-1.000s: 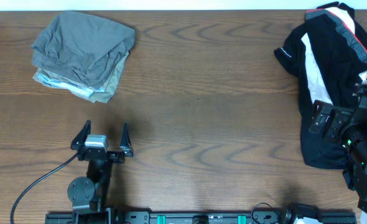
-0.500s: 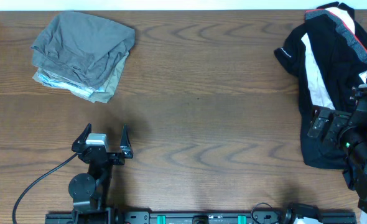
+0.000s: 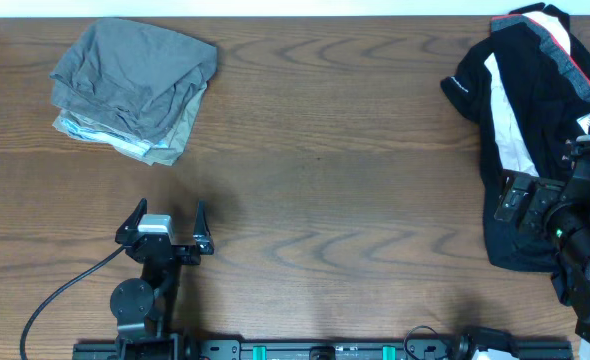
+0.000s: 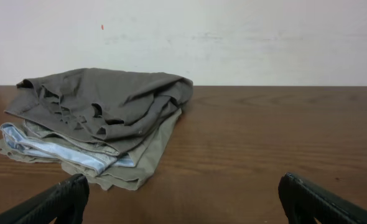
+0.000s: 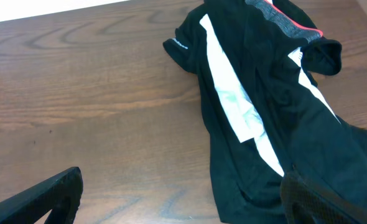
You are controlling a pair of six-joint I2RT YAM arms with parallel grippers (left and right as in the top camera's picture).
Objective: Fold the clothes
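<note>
A folded stack lies at the table's far left: grey shorts (image 3: 135, 70) on top, khaki shorts (image 3: 175, 135) and a light blue cloth under them. It also shows in the left wrist view (image 4: 102, 102). My left gripper (image 3: 165, 228) is open and empty, near the front edge, apart from the stack; its fingertips (image 4: 183, 202) show wide apart. The black top with white and red stripes (image 3: 520, 110) lies crumpled at the right edge, also in the right wrist view (image 5: 264, 106). My right gripper (image 5: 190, 199) is open above the top's lower edge, holding nothing.
The brown wooden table (image 3: 335, 150) spans the view. A black cable (image 3: 55, 300) runs from the left gripper's wrist toward the front left. A white wall (image 4: 233, 37) stands behind the table's far edge.
The left gripper barely moved. The right arm shifted a little. The clothes have not moved.
</note>
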